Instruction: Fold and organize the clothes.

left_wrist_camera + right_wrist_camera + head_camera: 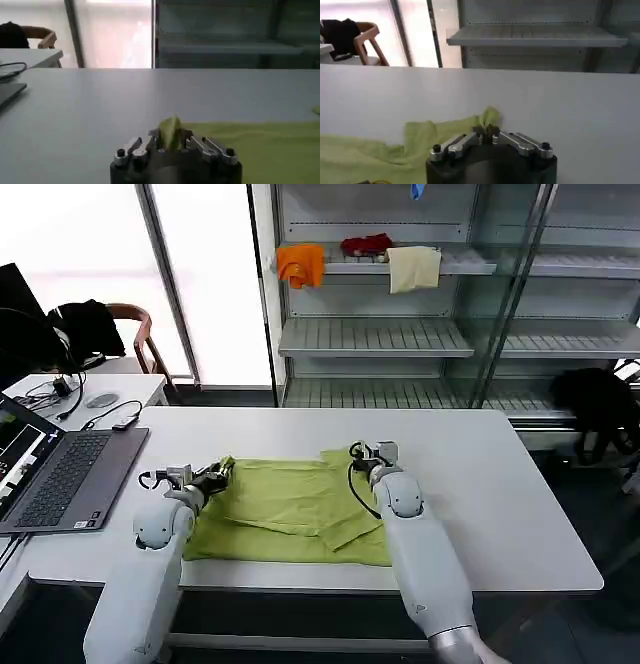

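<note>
The T-shirt lies partly folded on the table; the left gripper pinches its far left corner and the right gripper pinches the far right corner, jaws closed on cloth; probably the fold goes toward the robot; both should lift together, evenly, keeping the edge taut.

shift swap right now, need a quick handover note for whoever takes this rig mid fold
Left tool: shut on a pinch of the lime T-shirt at its far left corner.
Right tool: shut on the T-shirt's far right corner.
T-shirt: lies mostly flat on the white table, front centre, with some cloth already folded over its middle.
Done: both far corners gripped, partial fold in place.
Left: probably bring the gripped edge over toward the near edge, release, then finish folding and tidy the shirt.
</note>
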`<state>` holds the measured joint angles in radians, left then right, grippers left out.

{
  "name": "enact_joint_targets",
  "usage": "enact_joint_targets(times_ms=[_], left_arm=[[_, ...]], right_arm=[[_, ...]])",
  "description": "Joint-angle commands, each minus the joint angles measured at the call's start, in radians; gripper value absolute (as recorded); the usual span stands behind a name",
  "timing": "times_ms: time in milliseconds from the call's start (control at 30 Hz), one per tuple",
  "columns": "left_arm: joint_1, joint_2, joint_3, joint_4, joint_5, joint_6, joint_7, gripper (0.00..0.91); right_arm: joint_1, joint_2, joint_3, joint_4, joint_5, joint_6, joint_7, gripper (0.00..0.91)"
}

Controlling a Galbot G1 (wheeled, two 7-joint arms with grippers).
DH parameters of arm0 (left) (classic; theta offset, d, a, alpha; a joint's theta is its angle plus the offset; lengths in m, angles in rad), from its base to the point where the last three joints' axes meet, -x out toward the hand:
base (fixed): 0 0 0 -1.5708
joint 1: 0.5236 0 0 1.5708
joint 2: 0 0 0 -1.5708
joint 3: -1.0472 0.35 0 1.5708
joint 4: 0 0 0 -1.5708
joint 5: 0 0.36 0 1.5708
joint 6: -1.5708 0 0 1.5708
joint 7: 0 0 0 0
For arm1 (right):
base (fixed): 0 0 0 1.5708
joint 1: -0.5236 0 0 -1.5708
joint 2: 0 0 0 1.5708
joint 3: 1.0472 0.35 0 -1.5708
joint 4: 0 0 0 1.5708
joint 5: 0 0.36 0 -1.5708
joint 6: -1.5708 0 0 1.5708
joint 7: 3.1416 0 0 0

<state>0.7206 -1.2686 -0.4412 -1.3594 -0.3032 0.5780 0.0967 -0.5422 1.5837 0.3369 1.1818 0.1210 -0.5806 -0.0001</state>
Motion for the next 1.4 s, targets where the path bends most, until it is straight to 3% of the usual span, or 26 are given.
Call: enact_joint_targets(times_ms=[33, 433, 800, 1067, 1400], left_arm=[[0.002, -0.001, -0.001, -0.013, -0.009, 0.0, 0.001, 0.01], [0.075, 0.013, -0.029, -0.156, -0.035, -0.001, 0.013, 0.01], [0.211, 0.042, -0.076, -0.3, -0.078, -0.002, 0.035, 0.01], [0.323, 0.057, -0.108, -0.403, -0.084, -0.001, 0.059, 0.01], [0.401, 0.069, -0.131, -0.457, -0.048, -0.006, 0.08, 0.01]], right_arm=[[-0.007, 0.001, 0.003, 0.012, -0.004, -0.001, -0.001, 0.0], [-0.089, -0.02, -0.003, 0.206, 0.053, -0.003, 0.014, 0.0], [-0.242, -0.09, -0.041, 0.498, 0.106, -0.008, 0.045, 0.0], [-0.4, -0.121, -0.037, 0.653, 0.106, -0.007, 0.035, 0.0], [-0.554, -0.139, -0.014, 0.745, 0.084, -0.005, 0.01, 0.0]])
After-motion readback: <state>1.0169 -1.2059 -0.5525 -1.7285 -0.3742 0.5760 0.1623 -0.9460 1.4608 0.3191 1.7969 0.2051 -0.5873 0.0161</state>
